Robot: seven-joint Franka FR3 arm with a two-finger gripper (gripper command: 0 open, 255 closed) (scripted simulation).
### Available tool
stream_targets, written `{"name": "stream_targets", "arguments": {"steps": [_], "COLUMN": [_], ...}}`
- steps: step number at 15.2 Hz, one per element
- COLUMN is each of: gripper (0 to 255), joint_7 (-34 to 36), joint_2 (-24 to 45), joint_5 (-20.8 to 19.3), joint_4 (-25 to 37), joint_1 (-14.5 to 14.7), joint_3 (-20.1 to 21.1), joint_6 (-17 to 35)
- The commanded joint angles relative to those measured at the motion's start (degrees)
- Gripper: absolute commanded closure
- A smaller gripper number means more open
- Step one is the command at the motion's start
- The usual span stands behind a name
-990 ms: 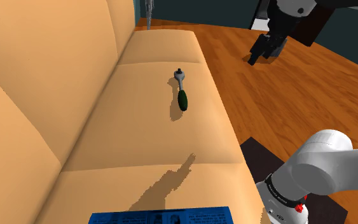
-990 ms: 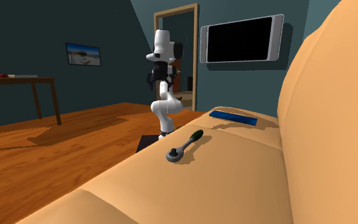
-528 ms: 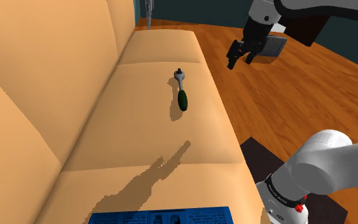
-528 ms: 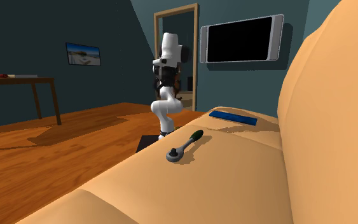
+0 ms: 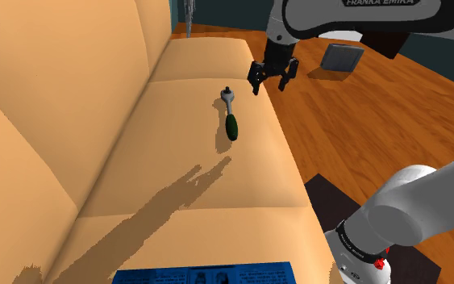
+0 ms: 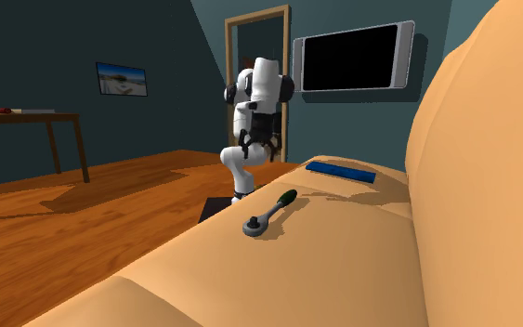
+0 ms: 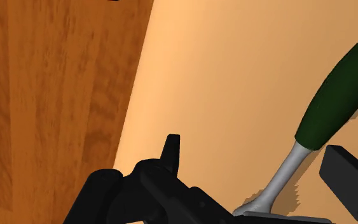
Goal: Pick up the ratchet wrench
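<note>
Two black fingers (image 7: 172, 156) stand wide apart on my wrist feed, so the gripper (image 7: 260, 164) is open and carries nothing. Between them I see the grey shank of the ratchet wrench (image 7: 317, 127), closer to one finger than the other and touching neither, as far as I can judge, since the head is partly cut off at the frame's edge. Its dark green handle runs away from the gripper across the tan cushion.

From the shoulder camera, the gripper (image 5: 270, 85) hangs over the front edge of the sofa (image 5: 177, 169), pointing down, just to that view's right of the wrench's head. The wrench (image 5: 231, 114) lies flat on the middle seat cushion near the front edge, with its metal head toward the far cushion and its green handle toward the stand. The arm's shadow falls long across the cushion nearer the camera.

On the second exterior feed, the wrench (image 6: 270, 212) rests on the seat with its ratchet head toward the camera. The arm bends over behind it, and I can make out the gripper (image 6: 253, 149) only as a dark shape.

Further along the sofa lies a flat blue book (image 5: 209, 274). Wooden floor (image 5: 370, 121) stretches beside the sofa, with a small grey box (image 5: 343, 58) on it. A dark screen (image 6: 352, 58) hangs on the blue-grey wall.
</note>
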Motion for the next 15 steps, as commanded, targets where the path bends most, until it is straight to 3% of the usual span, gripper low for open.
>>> {"name": "stream_targets", "arguments": {"steps": [1, 11, 15], "gripper": [0, 0, 0], "joint_7": [3.9, 21.9, 22.1], "joint_2": [4.4, 28.8, 29.3], "joint_5": [-0.1, -2.8, -3.0], "joint_4": [2.2, 19.8, 17.4], "joint_1": [-0.4, -0.2, -0.2], "joint_3": [1.1, 4.1, 4.0], "joint_6": [1.0, 1.8, 4.7]}}
